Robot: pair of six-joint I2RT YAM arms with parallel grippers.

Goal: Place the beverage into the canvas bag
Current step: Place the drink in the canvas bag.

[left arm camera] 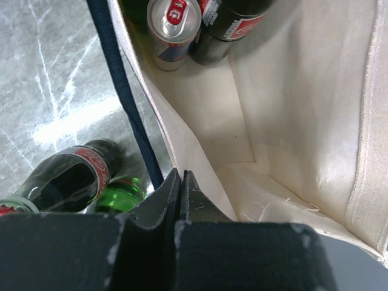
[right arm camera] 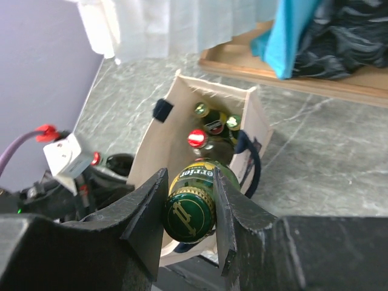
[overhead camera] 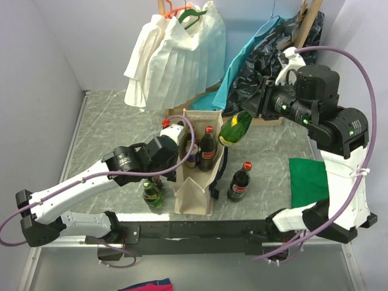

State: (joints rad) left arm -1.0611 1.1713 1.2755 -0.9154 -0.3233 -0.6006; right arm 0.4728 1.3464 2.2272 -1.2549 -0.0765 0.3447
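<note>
The cream canvas bag [overhead camera: 195, 188] with navy straps stands open at mid-table. It holds a cola bottle [overhead camera: 208, 147], a can [left arm camera: 173, 22] and other bottles. My left gripper [overhead camera: 175, 131] is shut on the bag's left rim, and in the left wrist view the canvas wall [left arm camera: 200, 121] runs into the closed fingertips [left arm camera: 180, 182]. My right gripper [overhead camera: 253, 108] is shut on the neck of a green Perrier bottle [overhead camera: 235, 128] and holds it tilted in the air above the bag's right edge. In the right wrist view the bottle [right arm camera: 191, 206] hangs over the bag's opening [right arm camera: 206, 130].
A cola bottle [overhead camera: 239, 182] stands right of the bag. A cola bottle [left arm camera: 66, 179] and a green bottle [overhead camera: 153, 193] are left of it. A green cloth [overhead camera: 308, 180] lies right. A white pleated garment [overhead camera: 176, 54] and a teal cloth [overhead camera: 251, 51] hang at the back.
</note>
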